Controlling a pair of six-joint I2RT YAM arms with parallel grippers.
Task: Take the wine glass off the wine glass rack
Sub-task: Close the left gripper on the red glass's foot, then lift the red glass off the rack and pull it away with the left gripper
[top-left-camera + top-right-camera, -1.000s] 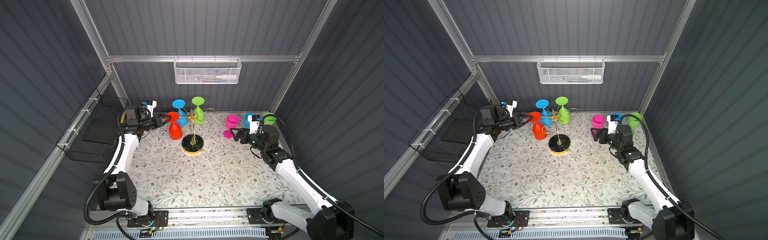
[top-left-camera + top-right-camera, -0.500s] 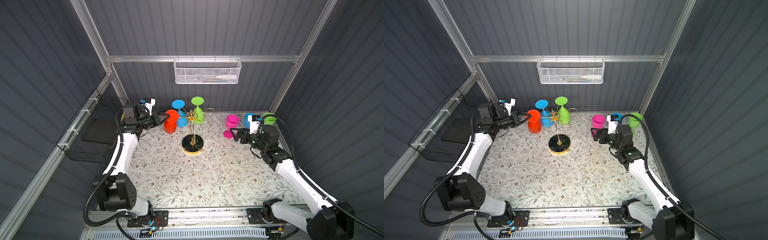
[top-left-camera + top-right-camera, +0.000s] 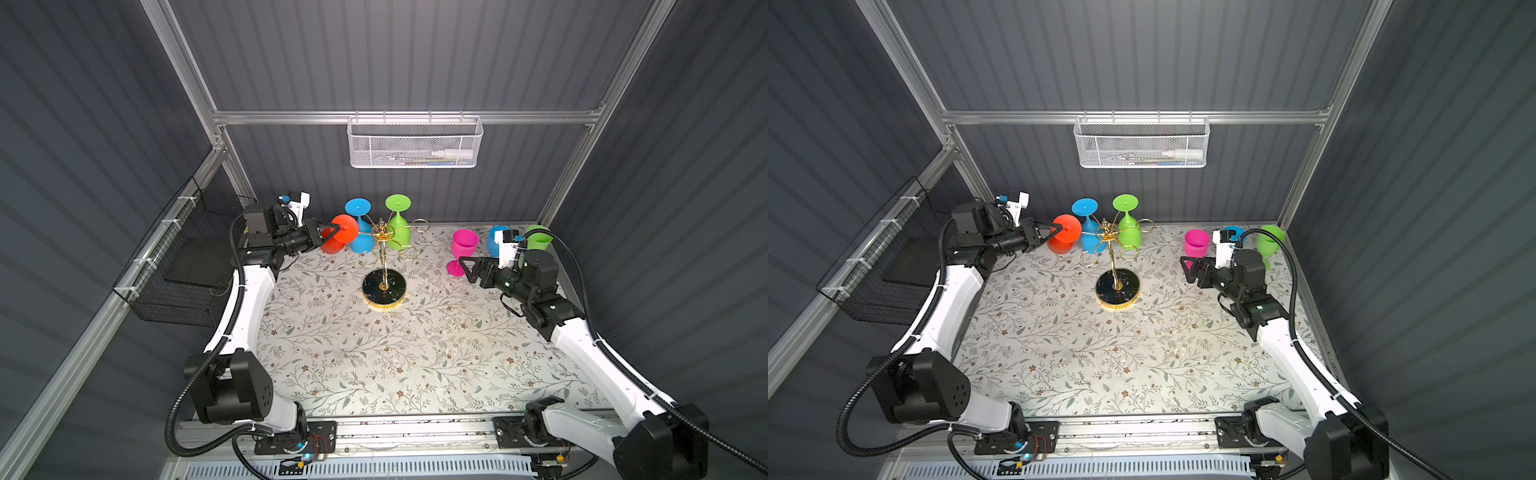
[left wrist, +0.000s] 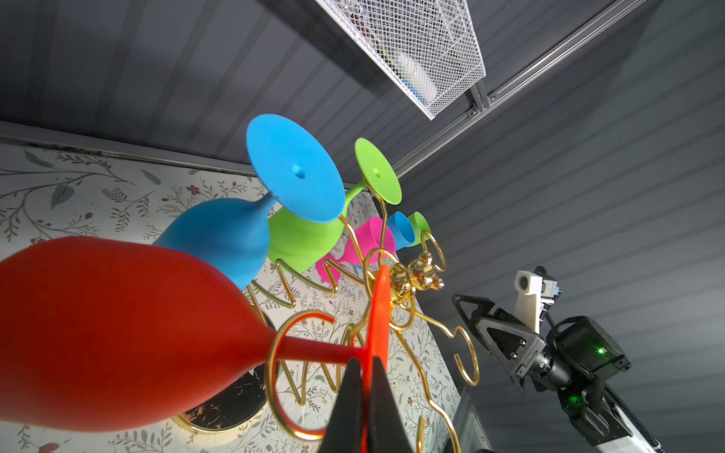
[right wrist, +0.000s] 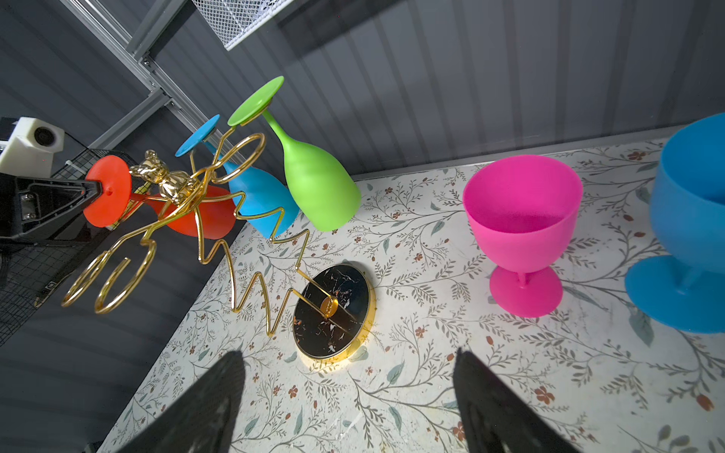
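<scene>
Red plastic wine glass (image 3: 341,236) tipped sideways beside gold wire rack (image 3: 384,266), seemingly still ringed by a loop. My left gripper (image 4: 365,368) pinches foot disc edge-on, I judge for stem clearance; right gripper (image 5: 349,359) gapes, empty.

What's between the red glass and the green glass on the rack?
The blue hanging glass, between the red glass and green glass; both top views show it.

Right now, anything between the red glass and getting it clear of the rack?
Yes. The left gripper is shut on the foot of the red wine glass, but in the left wrist view a gold loop of the wine glass rack seems to ring its stem. The blue glass hangs beside its bowl.
</scene>
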